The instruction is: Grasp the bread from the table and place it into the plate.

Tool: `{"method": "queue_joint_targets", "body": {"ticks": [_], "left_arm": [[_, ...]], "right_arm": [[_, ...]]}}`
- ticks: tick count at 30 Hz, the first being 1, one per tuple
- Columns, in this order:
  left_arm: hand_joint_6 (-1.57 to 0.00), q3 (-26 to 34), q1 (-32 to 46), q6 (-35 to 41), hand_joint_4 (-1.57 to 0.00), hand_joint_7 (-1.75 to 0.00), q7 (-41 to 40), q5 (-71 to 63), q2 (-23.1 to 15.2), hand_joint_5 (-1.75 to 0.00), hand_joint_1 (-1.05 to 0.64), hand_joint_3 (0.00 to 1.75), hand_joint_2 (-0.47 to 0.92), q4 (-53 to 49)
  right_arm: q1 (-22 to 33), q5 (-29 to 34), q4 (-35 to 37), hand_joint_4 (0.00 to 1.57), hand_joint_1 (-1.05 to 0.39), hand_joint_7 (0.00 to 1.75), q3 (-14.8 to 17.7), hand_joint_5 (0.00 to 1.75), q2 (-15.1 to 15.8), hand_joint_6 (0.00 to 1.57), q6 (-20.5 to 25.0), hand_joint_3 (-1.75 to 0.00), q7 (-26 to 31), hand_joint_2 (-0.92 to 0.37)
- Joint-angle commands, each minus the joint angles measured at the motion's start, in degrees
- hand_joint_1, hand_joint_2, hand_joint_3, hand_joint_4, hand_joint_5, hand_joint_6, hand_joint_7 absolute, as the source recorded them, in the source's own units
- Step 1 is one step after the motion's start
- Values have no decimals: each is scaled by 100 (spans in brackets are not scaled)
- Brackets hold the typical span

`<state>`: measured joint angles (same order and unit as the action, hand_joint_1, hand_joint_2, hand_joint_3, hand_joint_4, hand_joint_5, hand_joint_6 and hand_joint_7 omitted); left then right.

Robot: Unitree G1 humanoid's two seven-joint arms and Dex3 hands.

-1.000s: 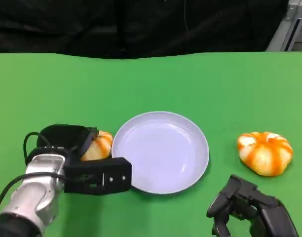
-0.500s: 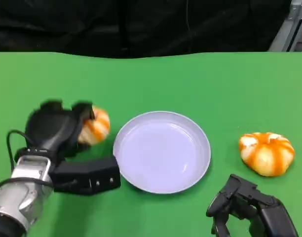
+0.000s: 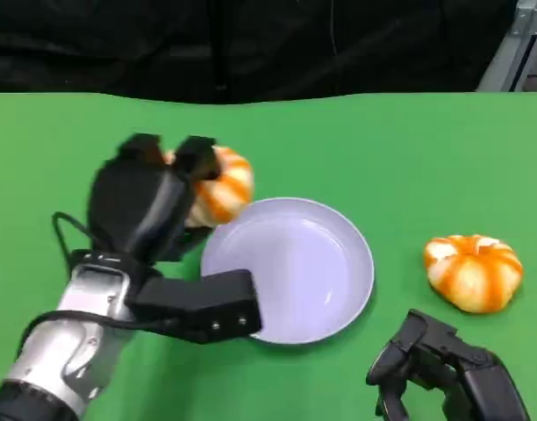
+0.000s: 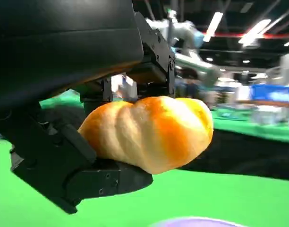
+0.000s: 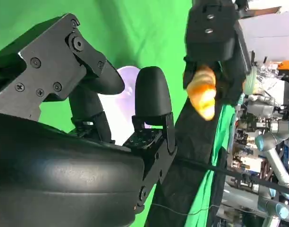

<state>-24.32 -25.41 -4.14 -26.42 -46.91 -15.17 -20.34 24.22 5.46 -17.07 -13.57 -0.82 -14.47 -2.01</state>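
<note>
The bread (image 3: 221,187) sits in the left hand (image 3: 146,206), which holds it up in the air just beside the plate (image 3: 339,307).

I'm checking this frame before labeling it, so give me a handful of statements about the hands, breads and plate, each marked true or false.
1. The left hand holds a bread. True.
2. The held bread already lies in the plate. False: it is up in the hand, at the plate's far left rim.
3. A second bread lies on the table right of the plate. True.
4. The right hand holds the second bread. False: it holds nothing and sits nearer the camera than that bread, apart from it.
5. The plate has food in it. False: it is empty.
</note>
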Motion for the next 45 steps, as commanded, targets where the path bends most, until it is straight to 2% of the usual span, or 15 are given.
{"method": "queue_joint_targets", "body": {"ticks": [1, 6, 12, 13, 15, 19, 20, 22, 25, 31, 38, 39, 40, 41, 45], "left_arm": [[-78, -2, 38, -35, -95, -175, 320, 172, 155, -175, -27, 122, 37, 103], [-78, -245, -99, 29, -95, -174, 745, 214, 537, -175, -24, 130, 35, -167], [-75, -333, -191, 117, -93, -175, 974, 180, 687, -175, -25, 121, 40, -419], [-73, -385, -241, 156, -90, -166, 1064, 176, 739, -175, -23, 102, 45, -542], [-72, -437, -302, 196, -88, -160, 1155, 174, 795, -175, -23, 89, 50, -684], [-71, -446, -325, 201, -87, -159, 1155, 185, 799, -175, -23, 84, 52, -717], [-71, -485, -363, 216, -87, -159, 1632, 320, 772, -175, -23, 84, 52, -701], [-42, -520, -398, 274, -48, -77, 2319, 507, 747, -110, -35, 40, 79, -641], [-31, -496, -384, 316, -26, -41, 2689, 587, 728, -88, -45, 18, 91, -548], [-20, -537, -406, 437, -11, -31, 3194, 554, 635, -80, -62, 23, 92, -395], [-20, -532, -393, 472, -10, -31, 3249, 550, 630, -81, -63, 24, 92, -345], [-20, -538, -429, 605, -10, -31, 3737, 603, 485, -81, -63, 24, 92, -137], [-9, -532, -452, 712, -4, -19, 4129, 648, 365, -47, -88, 38, 92, 53], [-5, -508, -455, 792, -2, -15, 4429, 695, 272, -34, -96, 43, 92, 226], [-2, -265, -356, 934, 0, -11, 4893, 991, 127, -23, -104, 48, 92, 689]], "right_arm": [[14, -43, 13, 65, -5, 150, 9, 171, 14, 66, -61, -136, 24, -35], [22, -49, -26, 64, -4, 149, -7, 172, 29, 66, -6, -137, 25, -35], [18, -57, -3, 64, -4, 148, -10, 171, 30, 66, -20, -137, 31, -35], [12, -64, 11, 64, -4, 148, -10, 171, 25, 66, -30, -137, 32, -35], [6, -73, 25, 65, -4, 148, -10, 171, 21, 67, -41, -137, 33, -35], [5, -73, 26, 65, -4, 148, -11, 170, 22, 67, -42, -137, 33, -35], [17, -69, 17, 65, -4, 148, -15, 170, 22, 67, -35, -137, 36, -34], [36, -104, -13, 64, -5, 148, -22, 171, 15, 67, 2, -137, 24, -35], [35, -135, -9, 64, -6, 149, -15, 171, 23, 66, 0, -136, 7, -35], [22, -109, 1, 64, -7, 148, -1, 170, 37, 66, -6, -134, 13, -36], [22, -109, 2, 64, -7, 148, -1, 170, 37, 66, -6, -133, 13, -37], [8, -113, 24, 64, -7, 148, 4, 170, 40, 66, -10, -133, 8, -37], [-2, -119, 39, 64, -6, 148, 8, 170, 41, 66, -7, -133, 5, -37], [-9, -125, 50, 64, -6, 148, 11, 170, 40, 66, -8, -133, 2, -37], [-29, -126, 86, 63, -5, 147, 29, 170, 48, 65, -40, -133, -4, -38]]}}
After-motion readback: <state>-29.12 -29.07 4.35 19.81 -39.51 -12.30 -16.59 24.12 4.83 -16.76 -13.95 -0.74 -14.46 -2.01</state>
